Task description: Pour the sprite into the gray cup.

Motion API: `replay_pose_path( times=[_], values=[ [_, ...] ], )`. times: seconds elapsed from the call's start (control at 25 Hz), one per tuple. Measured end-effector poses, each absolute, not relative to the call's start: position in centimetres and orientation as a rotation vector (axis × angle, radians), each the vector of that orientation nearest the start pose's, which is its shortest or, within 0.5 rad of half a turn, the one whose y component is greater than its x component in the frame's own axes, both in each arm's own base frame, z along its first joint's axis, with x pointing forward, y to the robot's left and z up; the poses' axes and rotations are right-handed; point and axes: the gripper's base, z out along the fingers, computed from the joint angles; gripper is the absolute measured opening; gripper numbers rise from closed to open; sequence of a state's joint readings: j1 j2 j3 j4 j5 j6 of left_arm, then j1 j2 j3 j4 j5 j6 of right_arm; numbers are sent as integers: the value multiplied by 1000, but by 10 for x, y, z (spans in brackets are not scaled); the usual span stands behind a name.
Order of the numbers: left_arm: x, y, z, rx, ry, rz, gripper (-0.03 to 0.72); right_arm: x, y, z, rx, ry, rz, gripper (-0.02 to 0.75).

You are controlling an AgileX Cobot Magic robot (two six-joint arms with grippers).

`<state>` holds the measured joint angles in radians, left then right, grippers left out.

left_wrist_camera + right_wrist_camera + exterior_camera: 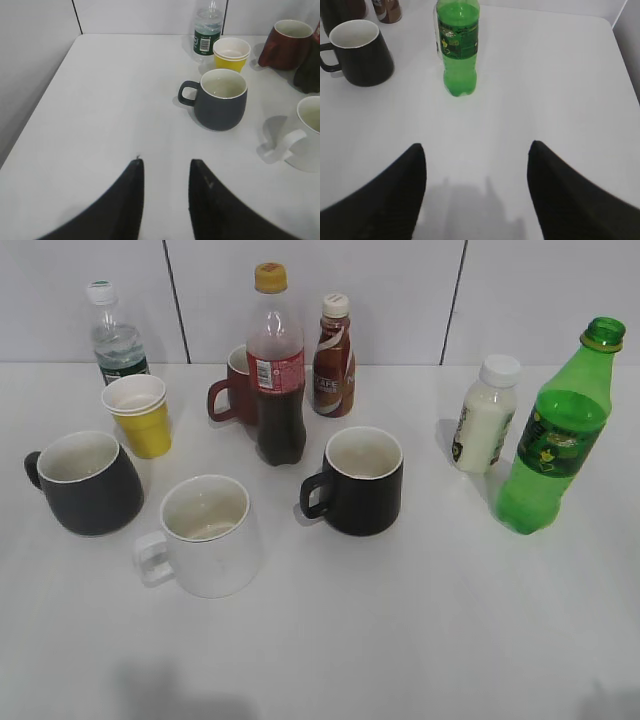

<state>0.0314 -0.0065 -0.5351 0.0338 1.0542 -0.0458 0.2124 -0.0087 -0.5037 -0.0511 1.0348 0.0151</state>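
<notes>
Sprite bottle [556, 436] upright near right edge, cap on. Gray cup [86, 480] near left edge. Right gripper [476, 165] spread wide, left gripper [165, 175] parted, both empty. Approach squarely, pinch mid-label, lift level.

The left gripper [165, 172] hovers over bare white table [100, 100], its two dark fingers parted with a narrow gap between them. The gray cup [220, 100] stands upright at one o'clock from it, handle pointing to nine o'clock. Beyond the cup at twelve o'clock are a yellow cup [231, 54] and a water bottle [206, 31]; a red mug [287, 44] is at two o'clock and a white mug [305, 132] at four.
</notes>
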Motion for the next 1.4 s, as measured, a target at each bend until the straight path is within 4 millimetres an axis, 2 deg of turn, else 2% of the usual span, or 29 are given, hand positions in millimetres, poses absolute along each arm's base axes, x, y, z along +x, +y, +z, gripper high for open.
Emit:
replay_pose_path(
  times=[1.28,1.4],
  values=[
    [-10,1,287,-78,1994,10,241,-5,-5,280,-196,1996,85,477],
    [-3,0,300,-74,1924,-1,241,-5,-5,280,-196,1996,85,477]
  ],
)
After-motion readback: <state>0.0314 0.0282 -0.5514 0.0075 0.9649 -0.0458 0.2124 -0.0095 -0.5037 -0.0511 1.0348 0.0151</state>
